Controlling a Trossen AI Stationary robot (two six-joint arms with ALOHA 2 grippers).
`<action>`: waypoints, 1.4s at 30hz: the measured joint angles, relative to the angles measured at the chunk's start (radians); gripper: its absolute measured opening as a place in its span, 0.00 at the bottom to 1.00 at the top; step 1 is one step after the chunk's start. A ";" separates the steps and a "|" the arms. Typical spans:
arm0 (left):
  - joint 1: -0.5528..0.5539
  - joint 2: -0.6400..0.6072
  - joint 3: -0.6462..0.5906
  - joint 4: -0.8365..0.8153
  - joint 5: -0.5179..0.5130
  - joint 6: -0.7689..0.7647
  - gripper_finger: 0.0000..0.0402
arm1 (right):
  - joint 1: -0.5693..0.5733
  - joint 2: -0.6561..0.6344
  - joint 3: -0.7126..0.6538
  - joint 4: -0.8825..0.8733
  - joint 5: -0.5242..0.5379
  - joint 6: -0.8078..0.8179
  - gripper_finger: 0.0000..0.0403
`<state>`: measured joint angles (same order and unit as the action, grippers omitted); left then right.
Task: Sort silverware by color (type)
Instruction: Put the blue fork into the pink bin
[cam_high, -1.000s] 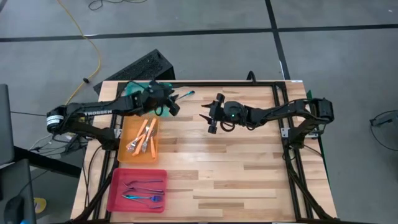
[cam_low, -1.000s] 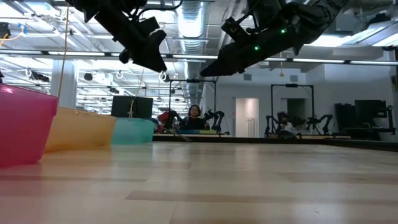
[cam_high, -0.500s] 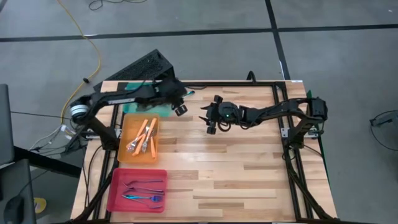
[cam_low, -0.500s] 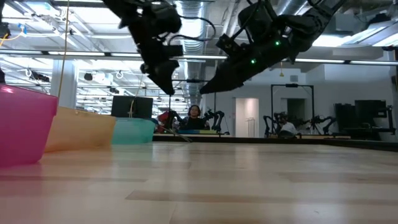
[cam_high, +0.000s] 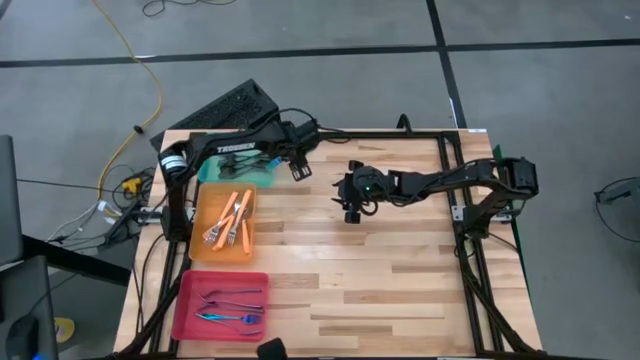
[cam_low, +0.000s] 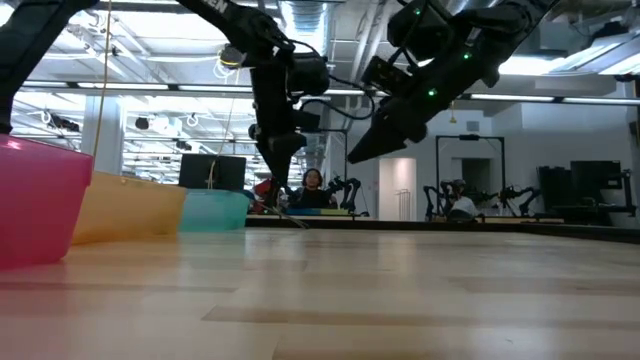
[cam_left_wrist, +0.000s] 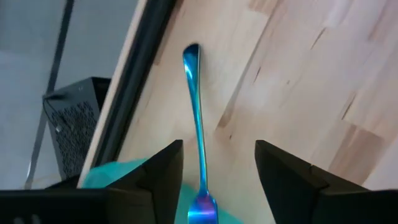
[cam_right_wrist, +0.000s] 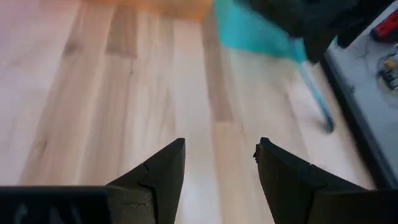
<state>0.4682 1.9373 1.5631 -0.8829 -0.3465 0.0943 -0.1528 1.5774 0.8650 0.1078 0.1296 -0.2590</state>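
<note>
A blue fork lies near the table's far edge. Its handle is on the wood and its tine end is over the corner of the teal tray. My left gripper hovers open above it, pointing steeply down, with one finger on each side of the handle and not touching it; in the high view this gripper hides part of the fork. My right gripper hangs open and holding nothing over the table's middle. Its wrist view shows the fork blurred, beside the teal tray.
An orange tray holds several orange forks. A pink tray at the near left holds dark and blue forks. A black frame rail runs along the far edge just behind the fork. Bare wood lies to the right.
My left gripper has swung from above the teal tray toward the table's right and far edge. It has sunk and tipped steeply down, and now stands over the blue fork. My right gripper has tipped its fingers further down, nearly in place. The fork has not moved.
</note>
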 joint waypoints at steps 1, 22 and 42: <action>0.001 0.007 0.004 -0.016 0.000 -0.004 0.47 | 0.004 -0.006 0.000 -0.027 -0.001 0.002 0.54; 0.034 0.111 0.010 -0.121 -0.032 0.004 0.53 | 0.052 -0.019 0.000 -0.079 -0.005 0.026 0.54; 0.038 0.138 0.008 -0.139 -0.085 0.004 0.02 | 0.055 -0.019 0.000 -0.080 0.000 0.071 0.48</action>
<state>0.5062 2.0758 1.5711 -1.0219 -0.4313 0.0981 -0.0978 1.5585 0.8646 0.0277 0.1296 -0.1879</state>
